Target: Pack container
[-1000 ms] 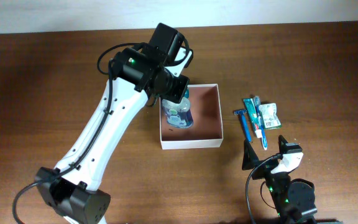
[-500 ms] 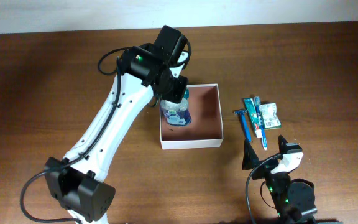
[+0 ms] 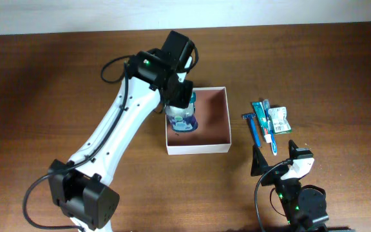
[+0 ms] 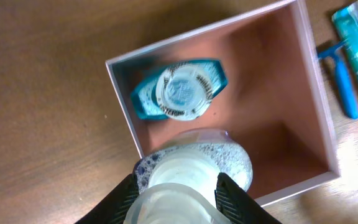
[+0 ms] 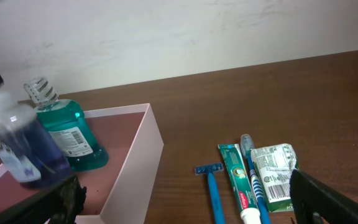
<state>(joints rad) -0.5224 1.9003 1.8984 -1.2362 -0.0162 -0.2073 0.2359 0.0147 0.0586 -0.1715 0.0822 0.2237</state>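
Observation:
The container (image 3: pixel 218 132) is a shallow white box with a brownish-pink inside, at mid-table. A teal bottle (image 4: pixel 179 90) with a ribbed clear cap stands upright in its far-left corner; it also shows in the right wrist view (image 5: pixel 67 134). My left gripper (image 4: pixel 176 190) is shut on the neck of a clear bottle of bluish-purple liquid (image 4: pixel 235 158), held upright inside the container's left side, next to the teal bottle (image 3: pixel 192 98). Whether the bottle's base touches the floor is hidden. My right gripper (image 3: pixel 281 162) is open and empty, low at the front right.
Right of the container lie a blue razor (image 3: pixel 252 129), a green toothpaste tube (image 3: pixel 263 119), a toothbrush (image 5: pixel 253 180) and a green-white packet (image 3: pixel 279 120), close side by side. The container's right half (image 4: pixel 278 93) holds nothing.
The left arm's elbow has swung in a little while its gripper stays over the container's left side with the clear bottle. The right arm has not moved.

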